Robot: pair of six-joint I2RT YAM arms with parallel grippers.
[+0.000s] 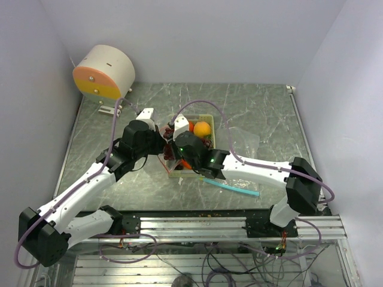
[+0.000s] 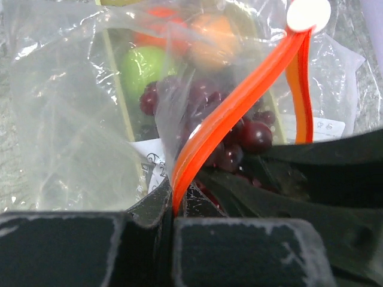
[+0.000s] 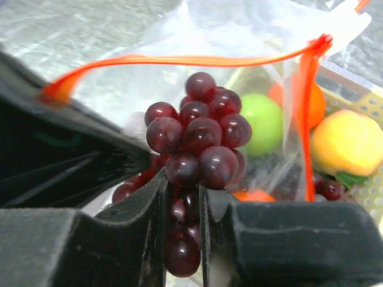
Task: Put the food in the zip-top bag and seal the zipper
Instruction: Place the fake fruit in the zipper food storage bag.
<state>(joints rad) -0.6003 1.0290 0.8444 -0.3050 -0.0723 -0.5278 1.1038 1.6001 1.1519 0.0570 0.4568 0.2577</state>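
Observation:
My left gripper [image 2: 173, 200] is shut on the red-orange zipper [image 2: 239, 98] of the clear zip-top bag [image 2: 66, 113], holding its mouth up. My right gripper [image 3: 182, 197] is slightly open around a bunch of dark purple grapes [image 3: 200, 131] at the open mouth, which the zipper [image 3: 179, 60] frames. More food shows through the plastic: a green fruit [image 3: 263, 122] and a second grape bunch [image 2: 251, 134]. An orange fruit [image 3: 344, 143] lies in the pale yellow-green basket [image 3: 371, 191]. From above, both grippers [image 1: 170, 146] meet at the basket [image 1: 209, 118], hiding most of the bag.
A cream and orange drum [image 1: 105, 72] stands at the back left. A teal strip [image 1: 233, 188] lies on the table under my right forearm. Loose clear plastic [image 1: 245, 140] lies right of the basket. White walls close in on three sides.

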